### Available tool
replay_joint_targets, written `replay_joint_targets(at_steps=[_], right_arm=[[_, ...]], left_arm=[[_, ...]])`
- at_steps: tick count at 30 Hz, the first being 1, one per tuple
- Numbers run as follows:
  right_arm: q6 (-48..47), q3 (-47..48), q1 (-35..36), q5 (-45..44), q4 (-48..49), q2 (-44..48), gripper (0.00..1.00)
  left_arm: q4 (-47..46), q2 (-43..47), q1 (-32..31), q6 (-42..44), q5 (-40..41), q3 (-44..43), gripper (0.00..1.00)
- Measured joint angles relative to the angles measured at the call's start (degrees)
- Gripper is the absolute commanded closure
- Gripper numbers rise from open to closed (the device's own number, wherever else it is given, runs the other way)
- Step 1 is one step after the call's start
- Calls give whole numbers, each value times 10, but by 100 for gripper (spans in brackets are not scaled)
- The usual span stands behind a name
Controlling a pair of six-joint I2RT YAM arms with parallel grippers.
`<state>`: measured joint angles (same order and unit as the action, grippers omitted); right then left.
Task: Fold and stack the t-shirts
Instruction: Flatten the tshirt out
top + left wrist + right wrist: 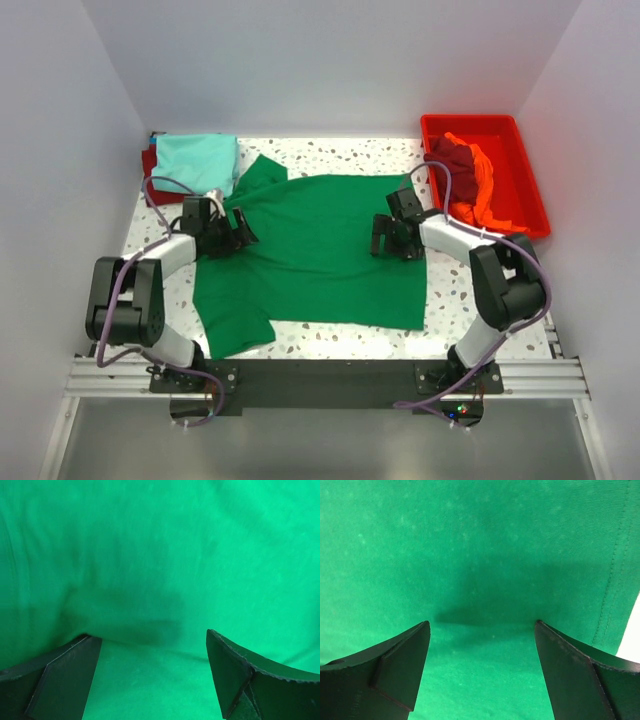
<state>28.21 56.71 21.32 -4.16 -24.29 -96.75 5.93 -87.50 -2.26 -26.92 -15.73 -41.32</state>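
1. Green shirt (320, 250) lies spread flat in the middle of the speckled table (350, 155). Its neck end is to the left and its hem to the right. One sleeve points to the rear left, the other to the near left.
2. Left gripper (240, 232) sits over the shirt's left end, between the two sleeves. Its jaws are spread wide with nothing between them. The wrist view shows only green cloth with soft wrinkles under the two dark fingers (65, 680). Can't tell if the tips touch the cloth.
3. Right gripper (385, 240) sits over the shirt's right part, a little in from the hem. Its jaws are also spread wide and hold nothing. The wrist view shows flat green cloth below, with the stitched hem line at the right edge and a sliver of table past it.
4. Teal shirt (197, 160) is folded at the rear left corner, on top of a folded dark red piece (150, 162). Its near corner is just beside the green shirt's rear sleeve.
5. Red tray (480, 125) is at the rear right. A crumpled dark red shirt (455, 160) is bunched against its left wall. The orange shirt (487, 190) is beside it, touching it.
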Motion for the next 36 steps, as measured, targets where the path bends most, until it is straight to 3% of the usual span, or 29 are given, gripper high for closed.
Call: replay_joint_targets(at_steps=[22, 36], right_arm=[[-22, 186, -29, -51, -58, -144, 11], [-56, 255, -45, -8, -71, -183, 9]], left_arm=[[-35, -193, 0, 12, -28, -203, 9], [-4, -199, -18, 40, 4, -240, 5]])
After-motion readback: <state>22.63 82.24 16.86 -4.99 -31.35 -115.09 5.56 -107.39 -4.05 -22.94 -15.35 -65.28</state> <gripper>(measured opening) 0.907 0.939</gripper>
